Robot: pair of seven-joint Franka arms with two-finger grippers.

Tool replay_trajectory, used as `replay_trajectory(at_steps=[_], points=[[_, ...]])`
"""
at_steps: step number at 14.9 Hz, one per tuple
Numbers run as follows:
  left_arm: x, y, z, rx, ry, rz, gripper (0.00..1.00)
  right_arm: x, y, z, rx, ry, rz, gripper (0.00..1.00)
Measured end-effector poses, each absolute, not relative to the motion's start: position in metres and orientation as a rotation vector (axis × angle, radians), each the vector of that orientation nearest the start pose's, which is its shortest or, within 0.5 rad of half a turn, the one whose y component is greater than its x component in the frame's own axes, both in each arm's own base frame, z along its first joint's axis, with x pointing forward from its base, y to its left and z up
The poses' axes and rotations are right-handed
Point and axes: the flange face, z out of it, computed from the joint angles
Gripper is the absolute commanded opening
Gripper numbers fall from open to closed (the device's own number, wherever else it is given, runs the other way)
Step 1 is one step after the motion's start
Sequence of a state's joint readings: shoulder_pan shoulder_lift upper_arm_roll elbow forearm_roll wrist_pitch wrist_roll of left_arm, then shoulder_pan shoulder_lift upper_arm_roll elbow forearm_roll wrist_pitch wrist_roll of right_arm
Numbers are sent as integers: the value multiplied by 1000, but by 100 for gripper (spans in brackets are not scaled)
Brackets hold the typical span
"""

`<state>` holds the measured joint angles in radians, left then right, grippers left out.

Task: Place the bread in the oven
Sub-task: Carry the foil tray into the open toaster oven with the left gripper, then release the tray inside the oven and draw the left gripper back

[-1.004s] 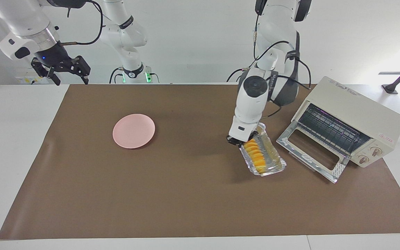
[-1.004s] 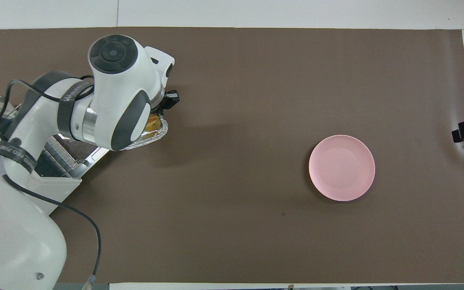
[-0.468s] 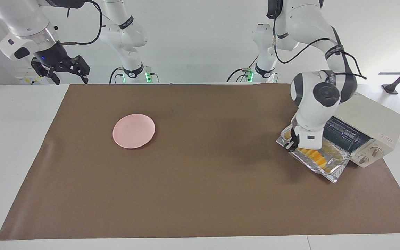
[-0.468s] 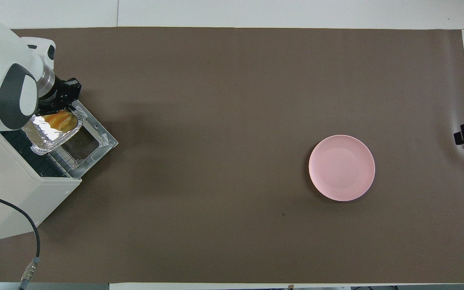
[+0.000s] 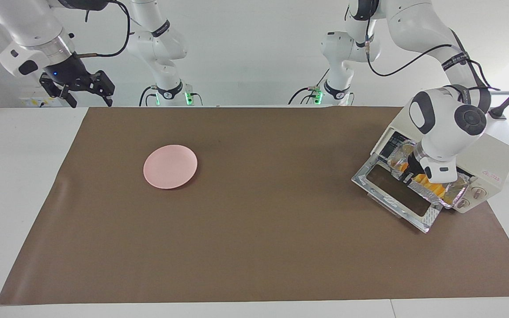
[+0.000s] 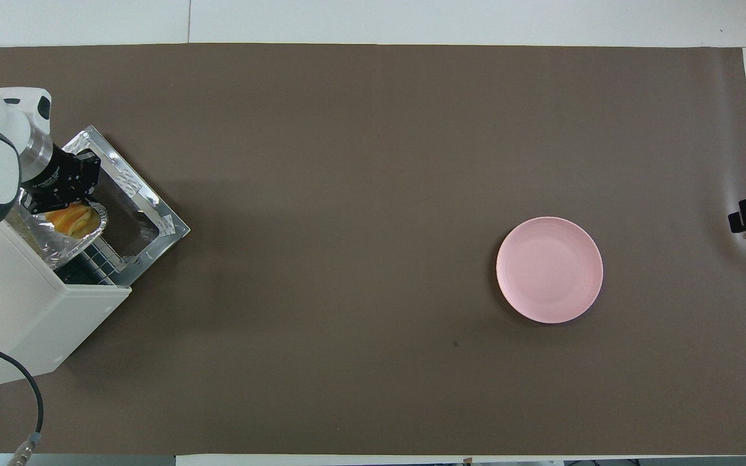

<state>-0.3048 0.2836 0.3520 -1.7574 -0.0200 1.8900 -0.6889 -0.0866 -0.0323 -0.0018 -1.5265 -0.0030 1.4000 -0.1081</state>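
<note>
My right hand (image 5: 84,90) waits raised over the worktop's (image 5: 24,185) right-arm end, fingers spread open. Pink plate (image 5: 170,166) sits mid-mat. My left hand (image 5: 413,176) is clamped on the foil tray's (image 5: 455,193) rim, bread (image 5: 433,187) in it, tray at the oven's (image 5: 493,159) mouth over the dropped door (image 5: 391,187).

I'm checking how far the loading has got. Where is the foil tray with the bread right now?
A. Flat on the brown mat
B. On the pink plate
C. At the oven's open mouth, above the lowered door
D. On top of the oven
C: the left gripper holds the foil tray with the bread at the oven opening, over the dropped door.
</note>
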Motion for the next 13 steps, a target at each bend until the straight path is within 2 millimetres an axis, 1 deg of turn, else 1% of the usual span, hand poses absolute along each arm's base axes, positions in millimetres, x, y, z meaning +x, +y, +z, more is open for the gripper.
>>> replay_trajectory(at_steps=[2, 5, 8, 11, 13], points=[[612, 21, 406, -2818, -1105, 158, 0, 524, -47, 648, -3132, -30, 147, 100], [611, 22, 408, -2823, -1104, 156, 0, 524, -47, 648, -3132, -30, 147, 100], [612, 13, 409, -2818, -1127, 143, 0, 524, -47, 648, -3132, -30, 147, 100], [612, -1, 407, -2812, -1140, 142, 0, 524, -47, 648, -3132, -30, 147, 100], [611, -1, 406, -2808, -1144, 147, 0, 524, -47, 648, -3132, -30, 147, 100]])
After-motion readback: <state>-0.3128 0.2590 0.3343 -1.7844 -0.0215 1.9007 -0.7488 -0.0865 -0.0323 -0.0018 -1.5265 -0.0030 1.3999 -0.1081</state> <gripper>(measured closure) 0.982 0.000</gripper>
